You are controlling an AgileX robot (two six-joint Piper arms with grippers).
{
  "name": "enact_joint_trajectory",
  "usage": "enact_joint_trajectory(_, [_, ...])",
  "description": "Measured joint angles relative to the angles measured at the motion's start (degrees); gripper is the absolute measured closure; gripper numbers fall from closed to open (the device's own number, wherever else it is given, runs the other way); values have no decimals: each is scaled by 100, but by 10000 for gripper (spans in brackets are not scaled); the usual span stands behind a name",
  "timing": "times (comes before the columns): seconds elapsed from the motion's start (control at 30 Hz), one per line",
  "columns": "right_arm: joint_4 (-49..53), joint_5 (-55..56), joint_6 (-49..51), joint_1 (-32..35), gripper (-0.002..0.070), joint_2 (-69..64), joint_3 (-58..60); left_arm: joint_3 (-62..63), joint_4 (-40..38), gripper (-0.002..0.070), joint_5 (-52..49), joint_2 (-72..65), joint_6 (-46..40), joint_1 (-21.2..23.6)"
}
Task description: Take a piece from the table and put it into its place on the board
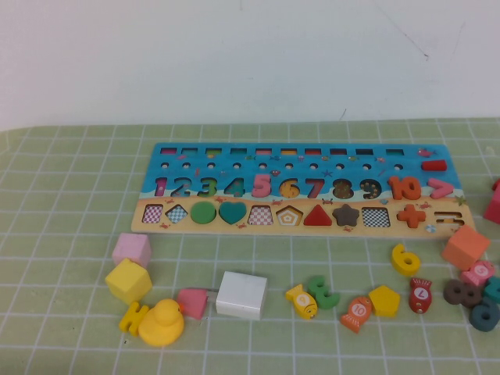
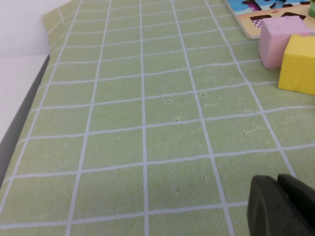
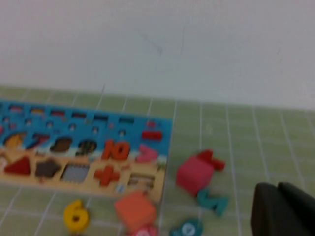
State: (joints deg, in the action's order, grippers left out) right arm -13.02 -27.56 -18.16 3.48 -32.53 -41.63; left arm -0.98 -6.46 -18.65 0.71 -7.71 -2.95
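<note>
- The yellow "6" piece (image 1: 405,258) lies flat on the table (image 1: 70,195), just in front of the board (image 1: 297,191) toward its right end, below the orange plus sign (image 1: 411,214); it also shows in the right wrist view (image 3: 75,215).
- Neither arm appears in the high view. The left end effector (image 2: 278,206) shows only as dark finger tips pressed together, so it looks closed on nothing, over bare table near the pink cube (image 2: 280,39) and the yellow cube (image 2: 300,61). The right end effector (image 3: 278,209) also looks closed and empty, off to the right of the board and well apart from the piece.
- Risk, as I judge it: clutter around the piece. The orange block (image 1: 466,247), the red fish (image 1: 420,294) and the yellow pentagon (image 1: 383,300) all sit near, so a wide approach could knock one of them (or nudge the "6" out of line).
- Risk: the piece is thin and flat, so fingers coming down closed or off-centre would likely skid over it rather than pinch it.
- Risk: wrong target. The yellow pentagon and the green "3" (image 1: 322,291) are similar in size.
- Risk at placing: the "6" recess (image 1: 290,188) is a tight outline between neighbouring digits, so a rotated piece would probably ride up on the rim.
- Materials: painted wood pieces with smooth rounded edges, a flat printed board with cut recesses, and a matte green gridded mat on the table.
</note>
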Motion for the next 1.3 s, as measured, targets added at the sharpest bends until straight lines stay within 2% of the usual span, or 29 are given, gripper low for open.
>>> enact_joint_trajectory(0.07, [-75, -501, -59, 0, 679, -502, -206, 0, 0, 677, 0, 0, 0, 0])
enact_joint_trajectory(0.17, [-757, -984, -541, 0, 679, -1352, -392, 0, 0, 677, 0, 0, 0, 0])
enact_joint_trajectory(0.3, [-2300, -1351, -1876, 0, 678, -2510, -666, 0, 0, 677, 0, 0, 0, 0])
enact_joint_trajectory(0.4, [-2824, -1572, -2479, -41, 675, -3358, -1040, 0, 0, 677, 0, 0, 0, 0])
enact_joint_trajectory(0.6, [-2439, -1411, -2575, -731, 674, -4488, -1937, 0, 0, 677, 0, 0, 0, 0])
enact_joint_trajectory(0.8, [-846, -1702, -1362, -1894, 654, -5312, -2919, 0, 0, 677, 0, 0, 0, 0])
enact_joint_trajectory(0.9, [17, -2254, -589, -2333, 565, -5786, -3356, 0, 0, 677, 0, 0, 0, 0])
enact_joint_trajectory(1.03, [705, -2790, -130, -2693, 344, -6324, -3705, 0, 0, 677, 0, 0, 0, 0])
enact_joint_trajectory(1.13, [829, -2849, -101, -2822, 218, -6648, -3762, 0, 0, 677, 0, 0, 0, 0])
enact_joint_trajectory(1.3, [1188, -2774, -61, -2880, 167, -7081, -3787, 0, -10, 677, 0, 0, 0, 0])
